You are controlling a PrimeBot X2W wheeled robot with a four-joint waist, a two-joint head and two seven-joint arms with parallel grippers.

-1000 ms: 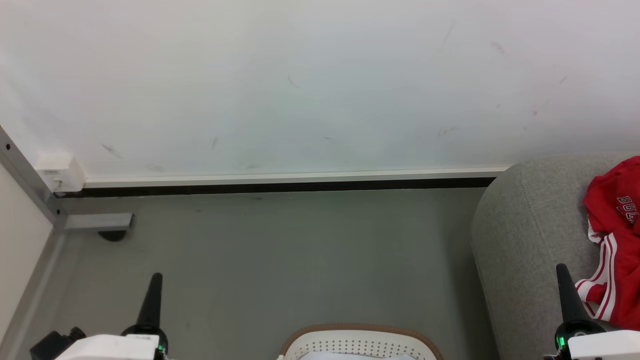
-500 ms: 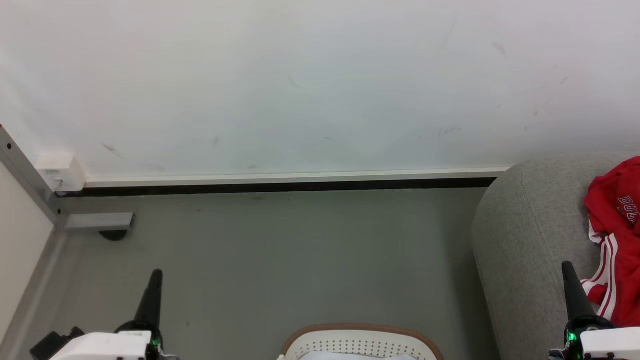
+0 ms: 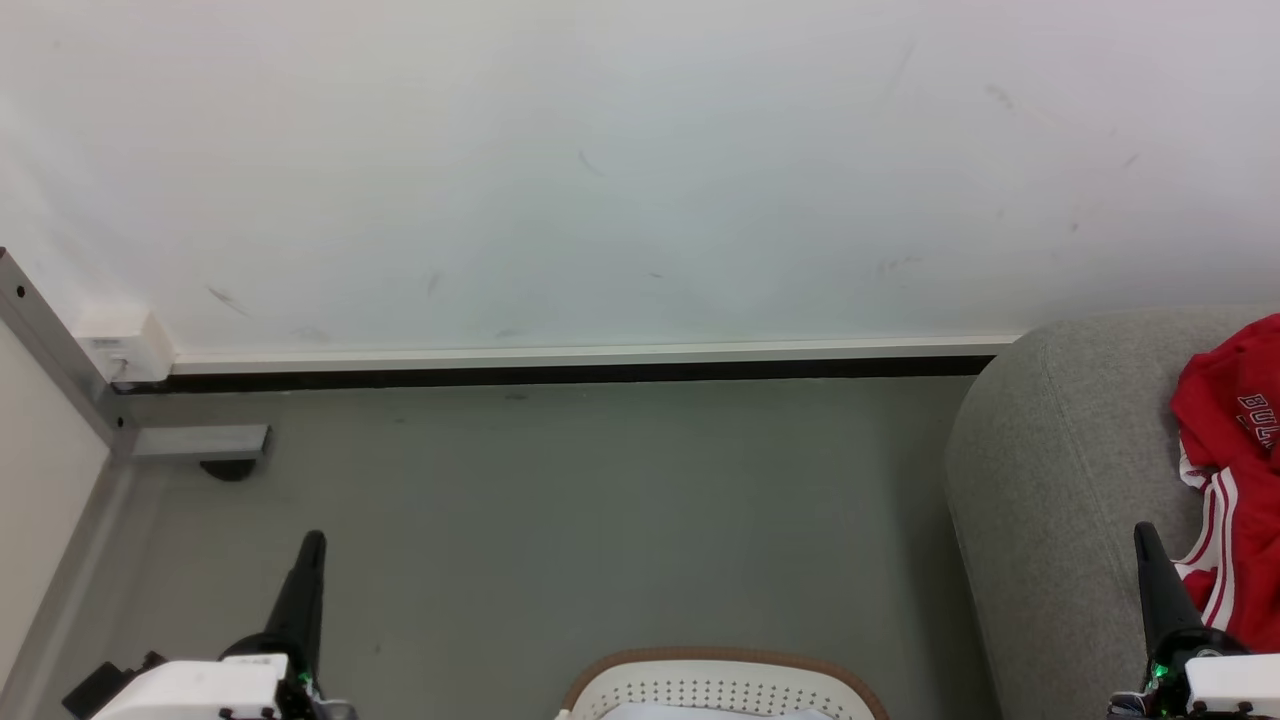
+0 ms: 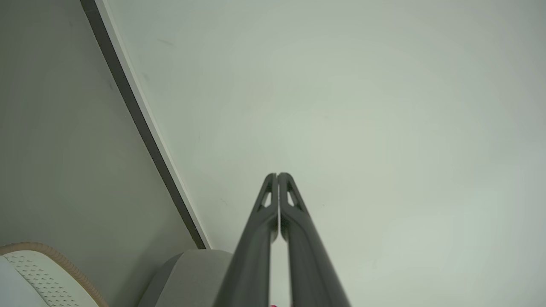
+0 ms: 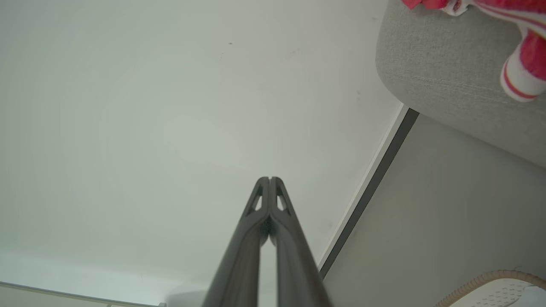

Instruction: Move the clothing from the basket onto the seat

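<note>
The oval white plastic laundry basket with perforated wall and tan braided rim [image 3: 720, 657] stands on the grey floor [image 3: 600, 500]. Right of the basket is the large light-grey upholstered seat [image 3: 1060, 480]. The red jersey-like clothing with white-and-red striped trim [image 3: 1235, 450] lies heaped on the seat, well apart from the basket. The left gripper [image 3: 313, 540] hangs left of the basket, its two long dark fingers pressed together, tips touching, holding nothing. The right gripper [image 3: 1143, 530] hangs right of the basket, near the clothing's striped hem, its fingers likewise closed on nothing. Beyond the basket a scuffed white wall [image 3: 640, 180] meets the floor
</note>
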